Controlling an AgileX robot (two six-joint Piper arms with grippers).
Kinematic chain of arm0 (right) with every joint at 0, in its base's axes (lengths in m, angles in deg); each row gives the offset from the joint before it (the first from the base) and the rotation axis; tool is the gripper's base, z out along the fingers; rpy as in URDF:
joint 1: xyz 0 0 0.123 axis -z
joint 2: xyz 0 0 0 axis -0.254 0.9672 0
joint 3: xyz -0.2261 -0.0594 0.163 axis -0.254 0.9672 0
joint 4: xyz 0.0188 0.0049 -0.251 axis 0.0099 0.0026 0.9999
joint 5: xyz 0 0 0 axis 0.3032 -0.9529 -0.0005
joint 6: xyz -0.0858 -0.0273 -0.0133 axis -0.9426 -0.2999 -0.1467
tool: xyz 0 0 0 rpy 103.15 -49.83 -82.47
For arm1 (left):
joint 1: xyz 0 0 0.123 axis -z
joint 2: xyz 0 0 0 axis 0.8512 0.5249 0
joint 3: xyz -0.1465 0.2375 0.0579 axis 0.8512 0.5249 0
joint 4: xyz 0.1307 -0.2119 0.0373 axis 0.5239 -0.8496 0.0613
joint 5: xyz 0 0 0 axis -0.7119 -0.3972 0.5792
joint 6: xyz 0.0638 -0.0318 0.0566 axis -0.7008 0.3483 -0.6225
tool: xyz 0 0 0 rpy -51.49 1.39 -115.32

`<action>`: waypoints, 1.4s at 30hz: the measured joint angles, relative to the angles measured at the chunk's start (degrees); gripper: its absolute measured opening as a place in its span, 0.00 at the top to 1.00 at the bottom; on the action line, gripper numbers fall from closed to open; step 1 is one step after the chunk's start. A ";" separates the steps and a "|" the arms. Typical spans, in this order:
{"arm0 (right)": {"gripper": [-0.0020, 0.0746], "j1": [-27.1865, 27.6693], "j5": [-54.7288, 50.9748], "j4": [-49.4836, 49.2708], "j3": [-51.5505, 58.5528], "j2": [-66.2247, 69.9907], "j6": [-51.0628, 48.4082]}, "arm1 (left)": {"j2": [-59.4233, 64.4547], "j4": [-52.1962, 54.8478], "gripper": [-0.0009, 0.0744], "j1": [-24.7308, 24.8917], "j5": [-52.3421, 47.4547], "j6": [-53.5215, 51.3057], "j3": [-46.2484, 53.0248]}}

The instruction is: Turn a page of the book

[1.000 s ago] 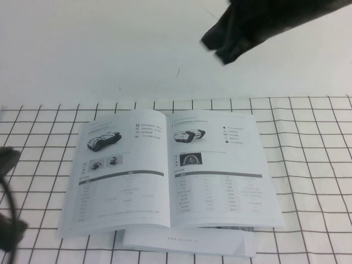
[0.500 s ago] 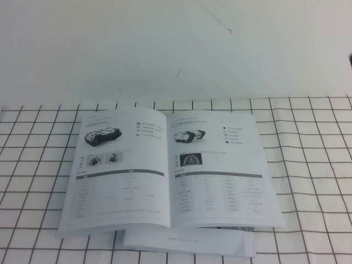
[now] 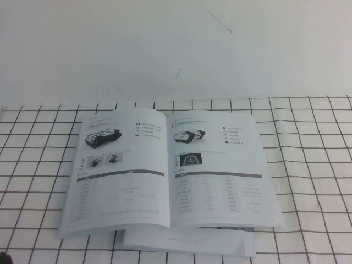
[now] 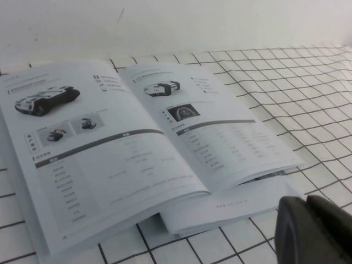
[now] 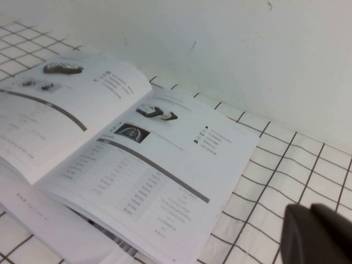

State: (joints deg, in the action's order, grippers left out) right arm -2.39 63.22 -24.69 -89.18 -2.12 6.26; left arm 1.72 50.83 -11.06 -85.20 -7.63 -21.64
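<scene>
The book [image 3: 187, 239] lies open on the checked cloth, also in the left wrist view [image 4: 220, 206] and right wrist view [image 5: 148, 165]. The page [image 3: 118, 170] with the black wheeled vehicle photo, two small photos and a grey-banded table lies flat as the left-hand leaf; it also shows in the left wrist view [image 4: 93, 159]. My left gripper [image 4: 306, 202] is shut and empty, off the book's near left corner. My right gripper [image 5: 311, 209] is shut and empty, above the cloth beyond the book's right edge. Neither gripper touches the book.
A white cloth with a black grid [image 3: 313, 165] covers the table's near part. Plain white surface [image 3: 176, 49] lies behind the book. A dark sliver of my left arm [image 3: 3, 257] sits at the bottom left corner of the high view.
Both arms have pulled back out of the high view: the right arm left the top, the left arm left the left edge. The book and page have not moved.
</scene>
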 joint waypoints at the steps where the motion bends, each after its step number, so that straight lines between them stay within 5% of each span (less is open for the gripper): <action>1: 0.97 0.00 0.00 0.00 0.12 0.00 0.00 | 0.00 -0.09 0.99 0.00 0.25 0.00 0.04; 23: 0.97 0.00 -0.15 -0.04 0.24 0.00 0.00 | 0.00 -0.62 0.99 -0.78 0.61 0.42 0.54; 34: 0.97 0.00 -0.15 -0.13 0.24 0.00 0.00 | -0.17 0.42 0.99 -28.28 13.22 0.07 6.51; 42: 0.97 0.00 -0.15 -0.13 0.24 0.00 0.00 | -0.17 0.37 0.99 -35.98 34.08 0.67 18.31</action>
State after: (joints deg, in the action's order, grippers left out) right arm -2.39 63.06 -24.82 -88.94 -2.12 6.26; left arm 1.55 51.20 -47.05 -51.12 -6.96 -3.33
